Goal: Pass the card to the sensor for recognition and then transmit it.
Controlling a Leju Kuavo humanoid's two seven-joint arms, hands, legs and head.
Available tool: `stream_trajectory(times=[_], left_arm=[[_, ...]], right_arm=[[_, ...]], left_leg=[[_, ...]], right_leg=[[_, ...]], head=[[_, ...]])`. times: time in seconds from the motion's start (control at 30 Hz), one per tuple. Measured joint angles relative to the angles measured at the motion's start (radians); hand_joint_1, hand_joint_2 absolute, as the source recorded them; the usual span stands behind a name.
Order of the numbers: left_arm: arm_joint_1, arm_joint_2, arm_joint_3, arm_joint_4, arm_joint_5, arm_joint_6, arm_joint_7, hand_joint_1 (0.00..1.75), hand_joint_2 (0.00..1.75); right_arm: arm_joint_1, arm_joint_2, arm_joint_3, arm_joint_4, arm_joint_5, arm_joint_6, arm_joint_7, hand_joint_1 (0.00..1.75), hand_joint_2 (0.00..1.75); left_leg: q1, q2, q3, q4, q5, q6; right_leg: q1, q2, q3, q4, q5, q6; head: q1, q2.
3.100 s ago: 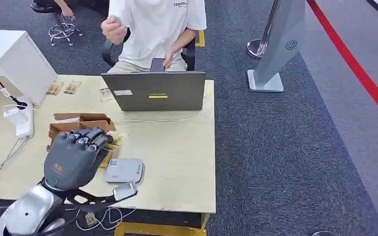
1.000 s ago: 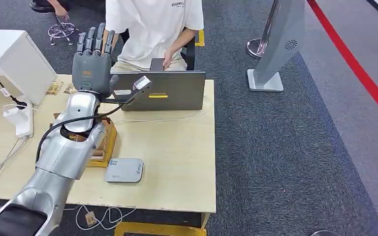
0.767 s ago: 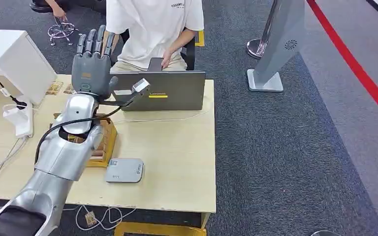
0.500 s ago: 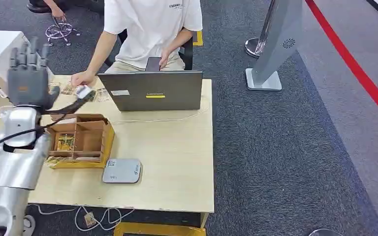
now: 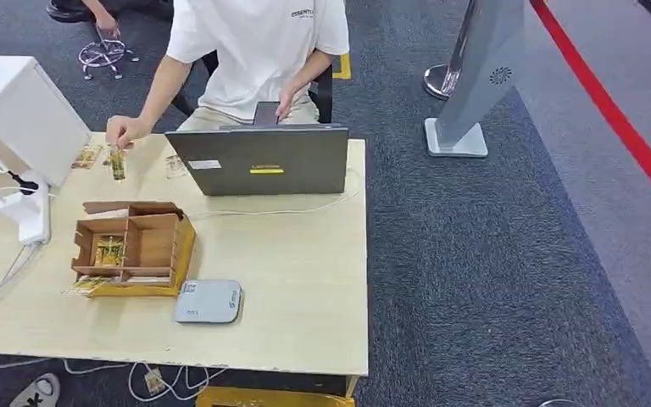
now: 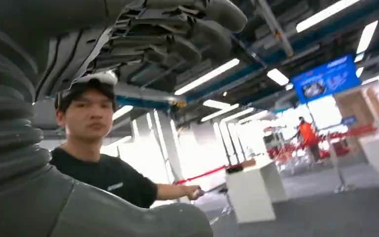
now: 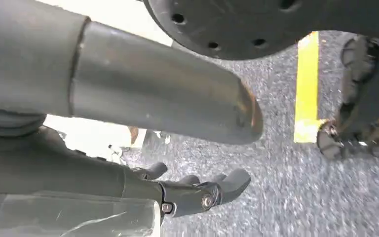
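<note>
A person's hand holds the card at the bench's far edge, left of the laptop and just beside other cards lying there. Half a second ago that hand was down at the cards there, and the robot's raised left hand stood over the bench's left side; now the arm has gone from the head view and the card is with the person. The left hand appears in its wrist view, thumb below and fingers spread above, nothing between them, with a person in a dark shirt and a lit hall behind. The right hand hangs over grey carpet in its wrist view, fingers loosely curled and empty. Nearer than the laptop, the wooden box sits with a card in one compartment, and the grey sensor lies touching its near right corner. A white case stands far left of the laptop.
</note>
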Motion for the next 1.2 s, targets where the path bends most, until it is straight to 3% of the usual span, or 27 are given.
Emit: stream_trajectory(times=[0.07,0.13,0.2,0.23,0.3,0.4,0.5,0.53,0.7,0.8,0.83,0.87,1.0,1.2], left_arm=[[0.005,0.005,0.061,0.039,0.092,-0.06,-0.019,0.0,1.75],[0.017,0.003,0.162,0.079,0.274,-0.166,-0.044,0.0,1.75],[0.048,-0.016,0.267,0.112,0.538,-0.258,-0.06,0.0,1.75],[0.07,-0.037,0.31,0.127,0.72,-0.303,-0.068,0.0,1.75],[0.093,-0.107,0.365,0.155,0.986,-0.377,-0.088,0.0,1.75],[0.113,-0.223,0.411,0.193,1.081,-0.403,-0.134,0.0,1.75],[0.116,-0.332,0.443,0.224,1.115,-0.491,-0.133,0.0,1.75],[0.115,-0.372,0.452,0.228,1.121,-0.517,-0.133,0.0,0.0],[0.106,-0.64,0.46,0.27,1.096,-0.58,-0.141,0.0,0.0],[0.1,-0.715,0.46,0.28,1.093,-0.587,-0.143,0.0,0.0],[0.1,-0.728,0.46,0.28,1.093,-0.588,-0.141,0.0,1.75],[0.099,-0.737,0.46,0.28,1.093,-0.591,-0.137,0.0,1.75],[0.098,-0.792,0.459,0.282,1.056,-0.614,-0.074,0.0,1.75],[0.095,-0.907,0.386,0.289,0.885,-0.641,-0.016,0.0,1.75]], right_arm=[[-0.006,-0.006,0.004,0.0,0.0,0.0,0.005,0.0,0.0],[-0.007,-0.008,0.015,0.0,0.001,0.006,0.004,0.0,0.0],[-0.007,-0.012,0.027,0.0,0.003,0.01,0.001,0.0,0.0],[-0.007,-0.014,0.032,0.0,0.003,0.017,0.001,0.0,0.0],[-0.006,-0.017,0.044,0.0,0.002,0.026,0.002,0.0,0.0],[-0.011,-0.019,0.054,0.0,0.001,0.031,0.005,0.0,0.0],[-0.013,-0.019,0.064,0.0,-0.005,0.034,0.006,0.0,0.0],[-0.013,-0.019,0.067,0.0,-0.006,0.034,0.005,0.0,0.0],[-0.016,-0.012,0.073,-0.003,-0.02,0.001,-0.001,0.0,0.0],[-0.017,-0.011,0.074,-0.002,-0.024,0.0,-0.002,0.0,0.0],[-0.017,-0.011,0.074,-0.002,-0.025,0.0,-0.002,0.0,0.0],[-0.017,-0.011,0.074,-0.002,-0.025,0.0,-0.002,0.0,1.75],[-0.018,-0.011,0.076,-0.002,-0.026,-0.014,-0.005,0.0,1.75],[-0.029,0.004,0.085,-0.002,-0.04,-0.043,-0.007,0.0,1.75]], left_leg=[[-0.001,-0.001,0.0,0.0,0.0,0.0],[-0.001,0.0,0.001,0.0,0.0,0.0],[-0.002,0.002,0.003,0.0,0.0,0.0],[-0.003,0.003,0.004,0.0,0.0,0.0],[-0.005,0.002,0.004,0.0,0.0,0.0],[-0.004,0.001,0.003,0.0,0.0,0.001],[-0.006,0.0,0.003,0.001,0.0,0.002],[-0.008,0.0,0.003,0.001,0.001,0.004],[-0.01,0.001,0.003,0.002,0.002,0.006],[-0.009,0.001,0.003,0.004,0.001,0.007],[-0.009,0.001,0.003,0.004,0.002,0.007],[-0.009,0.001,0.003,0.004,0.002,0.008],[-0.009,0.001,0.003,0.004,0.003,0.009],[-0.009,0.001,0.002,0.004,0.003,0.009]], right_leg=[[0.0,-0.002,0.002,0.0,0.0,0.0],[0.0,-0.001,0.003,0.0,0.001,0.0],[-0.001,0.002,0.003,0.0,0.002,0.001],[-0.002,0.003,0.002,0.0,0.002,0.001],[-0.005,0.001,0.002,-0.001,0.001,0.002],[-0.003,0.0,0.003,-0.001,0.001,0.002],[-0.005,0.0,0.003,-0.002,0.003,0.005],[-0.006,0.0,0.003,-0.002,0.003,0.005],[-0.009,0.0,0.003,-0.002,0.006,0.009],[-0.008,0.001,0.003,-0.002,0.007,0.01],[-0.008,0.001,0.003,-0.002,0.007,0.01],[-0.008,0.001,0.003,-0.002,0.007,0.01],[-0.008,0.001,0.003,-0.002,0.007,0.01],[-0.008,0.001,0.003,-0.002,0.008,0.011]], head=[[0.001,0.0],[0.001,0.0],[0.001,0.0],[0.0,0.0],[-0.002,0.0],[-0.001,0.0],[0.002,0.0],[0.001,0.0],[0.002,0.0],[0.007,0.0],[0.005,0.0],[0.006,0.0],[0.003,0.0],[0.006,0.0]])
